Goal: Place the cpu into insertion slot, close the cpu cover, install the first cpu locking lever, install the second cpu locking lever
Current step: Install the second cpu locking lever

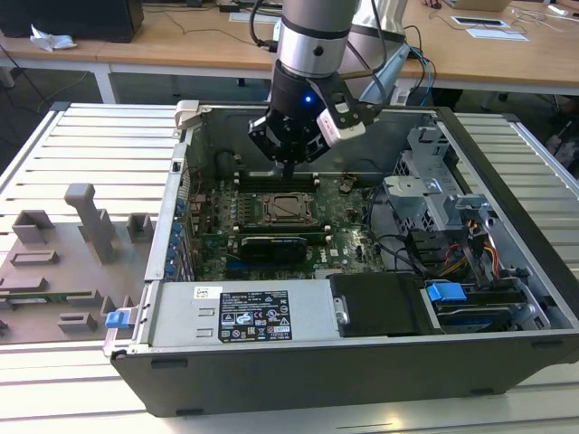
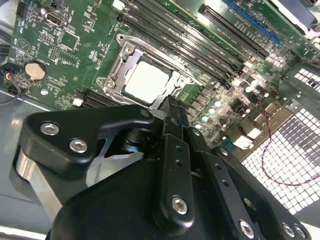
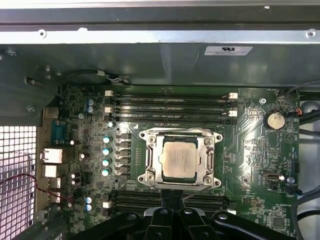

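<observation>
Already your cpu [image 3: 179, 159] sat in the insertion slot [image 3: 150, 177] under the lowered cpu cover [image 3: 209, 159]. Your gripper [image 3: 172, 196], fingers pinched together and holding nothing, hung at the socket's six o'clock edge in the first wrist view; you likely needed precise lever contact.

I see a slatted white bench [image 1: 81, 136] underneath. Wooden desks [image 1: 181, 41] run along 12 o'clock, papers [image 1: 493, 27] at 1 o'clock, a crumpled white wad [image 1: 50, 39] at 10 o'clock. Even indoor light.
</observation>
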Action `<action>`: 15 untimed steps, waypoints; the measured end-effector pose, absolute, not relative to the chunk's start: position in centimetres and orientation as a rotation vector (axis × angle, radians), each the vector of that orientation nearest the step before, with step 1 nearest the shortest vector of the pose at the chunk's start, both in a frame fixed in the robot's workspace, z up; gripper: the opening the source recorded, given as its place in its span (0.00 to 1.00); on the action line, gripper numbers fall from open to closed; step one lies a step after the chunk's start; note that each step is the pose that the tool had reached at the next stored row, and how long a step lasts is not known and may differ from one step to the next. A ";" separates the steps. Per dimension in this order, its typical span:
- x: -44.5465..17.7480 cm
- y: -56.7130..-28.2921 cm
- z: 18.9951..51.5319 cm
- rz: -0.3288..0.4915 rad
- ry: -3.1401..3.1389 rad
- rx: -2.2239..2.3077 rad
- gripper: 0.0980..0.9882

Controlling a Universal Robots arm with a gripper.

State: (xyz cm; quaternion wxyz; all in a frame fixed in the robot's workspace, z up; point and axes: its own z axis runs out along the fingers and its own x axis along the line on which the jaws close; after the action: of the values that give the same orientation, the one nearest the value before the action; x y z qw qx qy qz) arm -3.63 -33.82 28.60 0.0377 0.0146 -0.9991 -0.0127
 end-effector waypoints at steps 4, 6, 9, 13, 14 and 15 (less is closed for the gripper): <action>-4.2 -33.8 28.5 -0.039 -3.066 0.045 0.01; -4.3 -33.8 28.3 -0.040 -3.066 0.045 0.01; -4.8 -33.8 28.1 -0.041 -3.066 0.045 0.01; -5.4 -33.9 28.0 -0.041 -3.066 0.045 0.01; -5.4 -34.0 28.0 -0.041 -3.066 0.045 0.01; -5.5 -34.1 28.0 -0.041 -3.066 0.045 0.01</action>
State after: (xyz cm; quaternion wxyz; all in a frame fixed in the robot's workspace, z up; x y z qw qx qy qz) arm -5.48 -34.08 27.97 0.0376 0.0146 -0.9991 -0.0134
